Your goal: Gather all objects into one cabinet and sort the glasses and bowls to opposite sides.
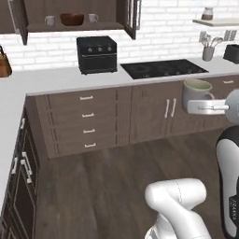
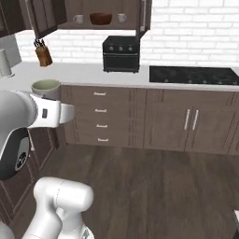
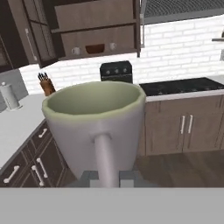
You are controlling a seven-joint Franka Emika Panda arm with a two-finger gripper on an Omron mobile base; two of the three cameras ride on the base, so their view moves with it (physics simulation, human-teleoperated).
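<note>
My gripper (image 1: 194, 107) is shut on a pale mug (image 1: 196, 91) with a greenish-cream inside, holding it upright above the floor in front of the base cabinets. In the hand view the mug (image 3: 96, 122) looms large, its handle running down between the fingertips (image 3: 89, 177). From the right base view the mug (image 2: 45, 88) sits just past my white wrist. Far ahead, the dark wall cabinet (image 1: 74, 28) stands with its doors open. On its shelf the brown wooden bowl (image 1: 72, 19) sits between two small mugs (image 1: 50, 20) (image 1: 93, 18).
A black toaster oven (image 1: 96, 54) sits on the counter under the cabinet, beside a dark cooktop (image 1: 163, 68). A knife block (image 2: 43, 53) and paper towel roll (image 2: 4, 62) stand at the left corner. Base drawers (image 1: 87, 122) line the wall, and the left counter run (image 1: 9, 116) juts forward.
</note>
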